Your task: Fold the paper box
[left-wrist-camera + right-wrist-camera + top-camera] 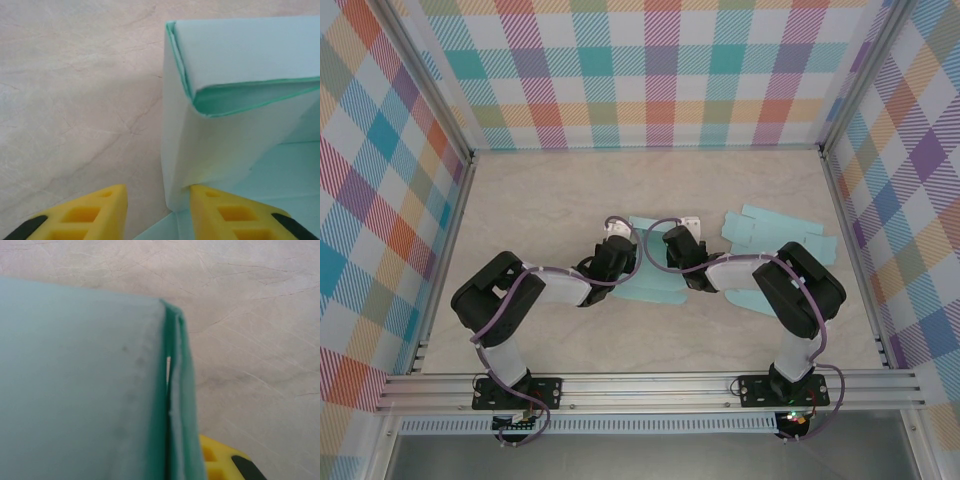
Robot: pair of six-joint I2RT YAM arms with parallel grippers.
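Top external shows us the paper box (655, 288) just below the middle of the frame: a pale teal sheet, part of it lying flat on the table (530, 200), with both arms bent over it from the bottom edge. We find the left gripper (617, 232) at its upper left part and the right gripper (688, 226) at its upper right. From the left wrist we see one wall (225, 150) of the box raised upright, with a flap (240, 50) folded over from its top edge, the cut edges a deeper green. The yellow fingers (107, 217) of the left gripper stand apart at the bottom of the frame, released. The left one is over bare table outside the wall and the right one over the box's floor inside it. The wall's lower corner sits between them, just beside the right finger. From the right wrist we see a smooth teal panel across the left of the frame, ending in a doubled edge (175, 390) with a thin slit of light between its layers. The right gripper is clenched, and that doubled wall runs down against its one visible yellow finger (220, 462) at the lower right, so we read it as pinching the box. To the right of centre in the top external view, more flat teal cut-outs (775, 232) lie on the table. The tabletop is matte and cream, veined like marble.
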